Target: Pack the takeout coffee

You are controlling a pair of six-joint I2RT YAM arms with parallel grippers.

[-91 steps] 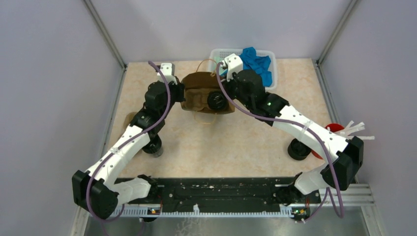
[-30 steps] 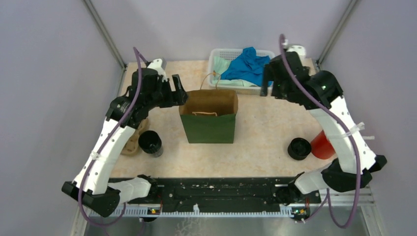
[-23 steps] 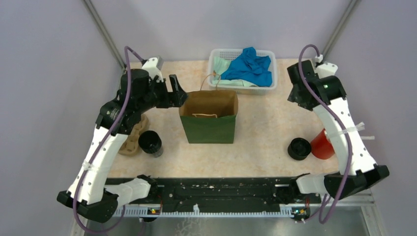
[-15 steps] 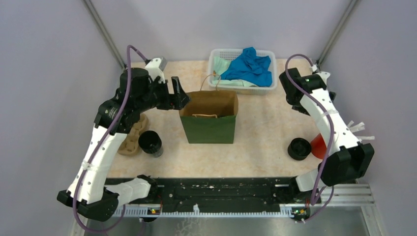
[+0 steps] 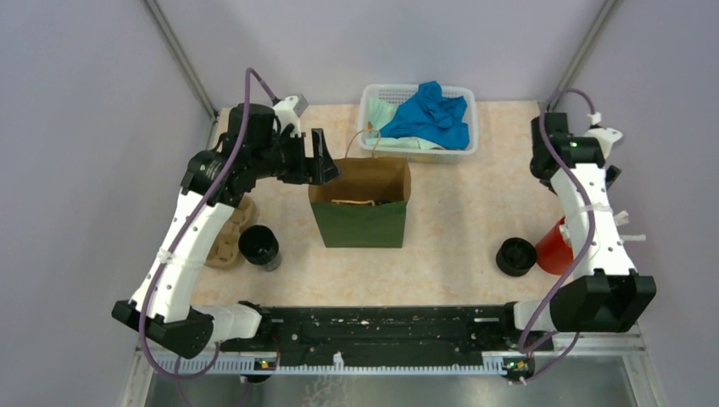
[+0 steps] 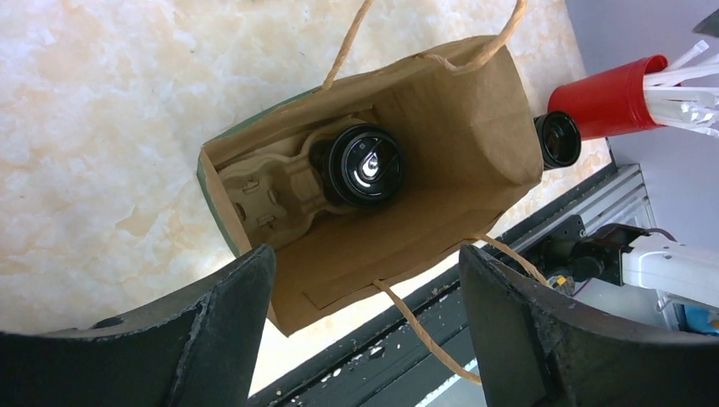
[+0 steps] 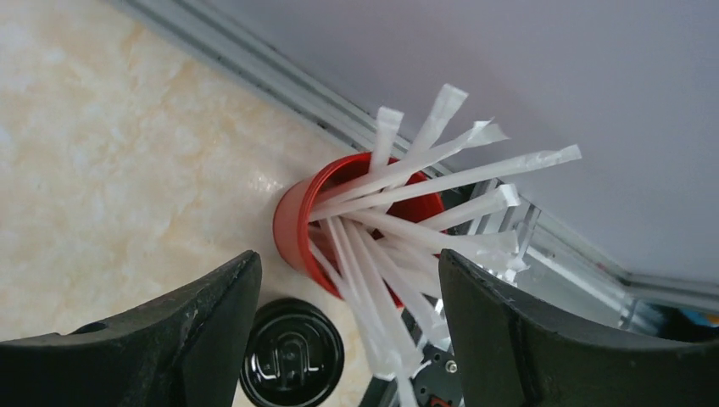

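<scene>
A green paper bag [image 5: 360, 222] stands upright mid-table, its mouth open. Inside it a tan cup tray [image 6: 270, 185] holds one takeout coffee [image 6: 365, 165], black with a ridged lid. My left gripper [image 6: 366, 251] hovers open above the bag's mouth, near its back left rim [image 5: 322, 164], holding nothing. Another takeout coffee [image 5: 259, 246] stands left of the bag. A third [image 5: 515, 256] stands at the right, next to the red cup. My right gripper [image 7: 346, 256] hangs open and empty high above the red cup.
The red cup [image 7: 318, 225] [image 5: 555, 248] holds several white wrapped sticks and stands by the right wall. A second tan tray [image 5: 227, 239] lies at the left. A white basket [image 5: 373, 95] with blue cloth sits at the back. The bag's twine handles [image 6: 424, 322] hang loose.
The right arm has swung away from behind the bag to the far right, over the red cup, its jaws narrowing a little. The left gripper has edged closer to the bag's rim.
</scene>
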